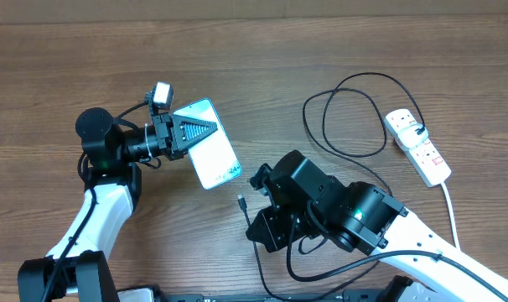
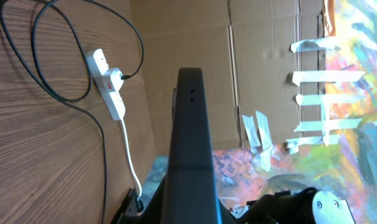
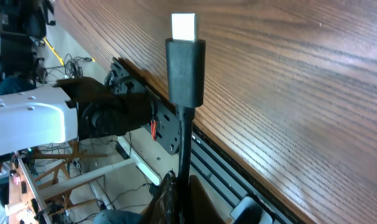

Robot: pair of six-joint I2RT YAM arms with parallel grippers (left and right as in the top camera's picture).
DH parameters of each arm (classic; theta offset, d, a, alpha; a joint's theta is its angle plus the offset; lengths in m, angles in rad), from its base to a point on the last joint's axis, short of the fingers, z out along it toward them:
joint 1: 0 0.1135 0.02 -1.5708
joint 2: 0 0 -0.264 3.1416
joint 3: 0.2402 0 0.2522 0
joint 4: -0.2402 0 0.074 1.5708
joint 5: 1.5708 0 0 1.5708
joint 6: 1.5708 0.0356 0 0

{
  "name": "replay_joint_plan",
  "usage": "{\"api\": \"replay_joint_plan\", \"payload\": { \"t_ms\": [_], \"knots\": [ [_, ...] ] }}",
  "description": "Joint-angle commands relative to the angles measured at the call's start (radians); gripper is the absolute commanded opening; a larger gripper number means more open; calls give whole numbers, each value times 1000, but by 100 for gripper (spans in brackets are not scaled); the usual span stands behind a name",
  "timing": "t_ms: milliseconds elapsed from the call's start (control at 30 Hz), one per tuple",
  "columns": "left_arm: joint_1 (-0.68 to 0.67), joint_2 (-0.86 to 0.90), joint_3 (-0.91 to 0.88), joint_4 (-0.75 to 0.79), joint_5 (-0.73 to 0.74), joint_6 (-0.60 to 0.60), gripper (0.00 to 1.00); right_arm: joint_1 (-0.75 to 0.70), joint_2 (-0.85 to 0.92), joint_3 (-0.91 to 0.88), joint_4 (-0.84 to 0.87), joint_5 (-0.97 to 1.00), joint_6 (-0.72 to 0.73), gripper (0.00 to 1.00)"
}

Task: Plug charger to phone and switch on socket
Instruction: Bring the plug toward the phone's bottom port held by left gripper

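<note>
Left claw (image 1: 193, 130) clamps phone (image 1: 214, 155). Right claw (image 3: 179, 200) pinches charger (image 3: 185, 68) below plug tip. Advice: square tip to phone's port, push slowly, keep cable straight.

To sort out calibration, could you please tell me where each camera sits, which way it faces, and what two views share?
Overhead: above the table, looking straight down; both arms show, left gripper holding the phone.
Left wrist: looks along the phone's edge toward the socket; own fingers unclear.
Right wrist: looks past the charger plug across the table; fingers barely show.
Shared: overhead and left wrist both show the socket.
</note>
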Motion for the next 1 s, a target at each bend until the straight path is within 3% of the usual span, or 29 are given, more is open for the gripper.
{"api": "replay_joint_plan", "payload": {
  "t_ms": [0, 100, 733, 967],
  "knots": [
    [-9, -3, 27, -4, -30, 30, 4, 5, -9, 2, 14, 54, 2, 4],
    [-19, -3, 27, -3, -29, 31, 4, 5, -5, 2, 14, 122, -1, 4],
    [-53, -3, 27, -81, -26, 98, 4, 6, 1, 3, 29, 114, -192, 4],
    [-53, -2, 27, -81, -31, 117, 4, 24, 2, 4, -34, 114, -191, 4]
  ]
}}
